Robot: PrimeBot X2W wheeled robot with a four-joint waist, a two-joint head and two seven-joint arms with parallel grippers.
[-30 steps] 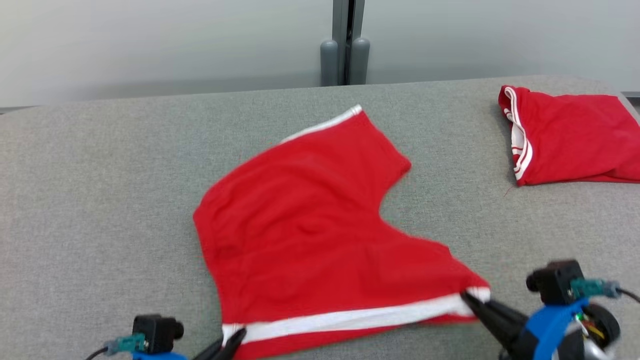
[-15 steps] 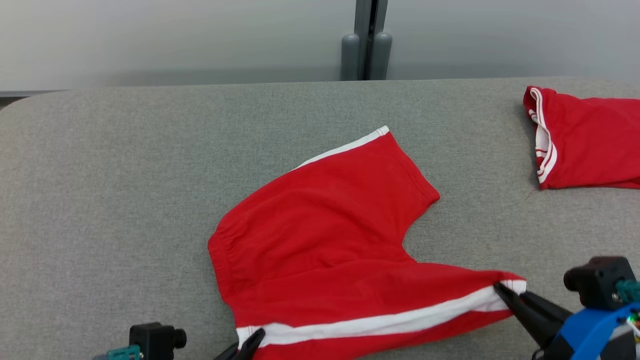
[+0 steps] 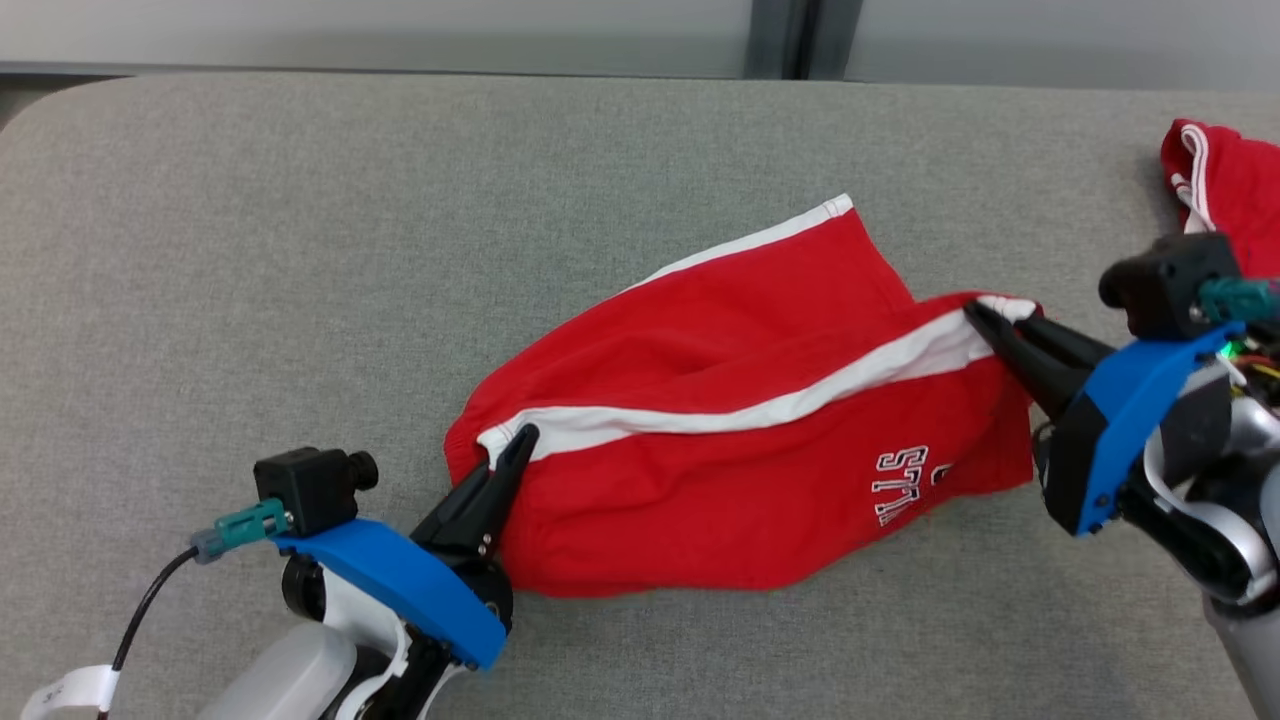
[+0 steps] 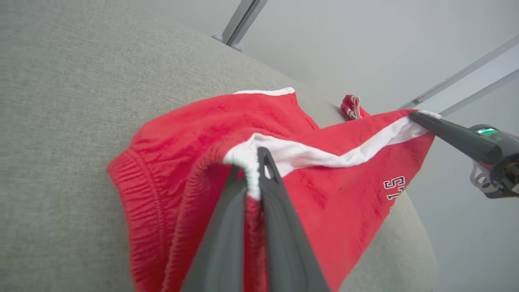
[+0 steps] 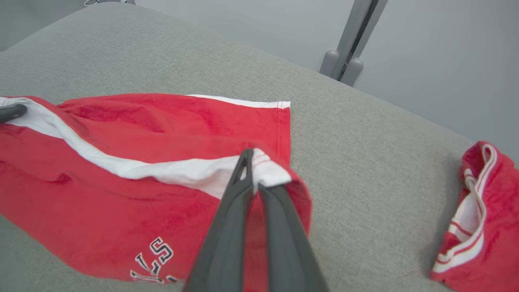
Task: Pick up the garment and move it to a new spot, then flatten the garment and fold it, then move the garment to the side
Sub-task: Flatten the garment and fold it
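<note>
**Desk:** Where are the red shorts (image 3: 700, 490)?

**Photographer:** In the middle of the grey surface (image 3: 250, 250), one side lifted. The left pincer (image 3: 522, 438) is clamped on the waistband end of the white stripe (image 3: 750, 408), and the right pincer (image 3: 975, 312) on its hem end.

**Desk:** Why those ends?

**Photographer:** Likely to lay one half over the other. A second red garment (image 3: 1225, 180) lies well apart, far right.
</note>
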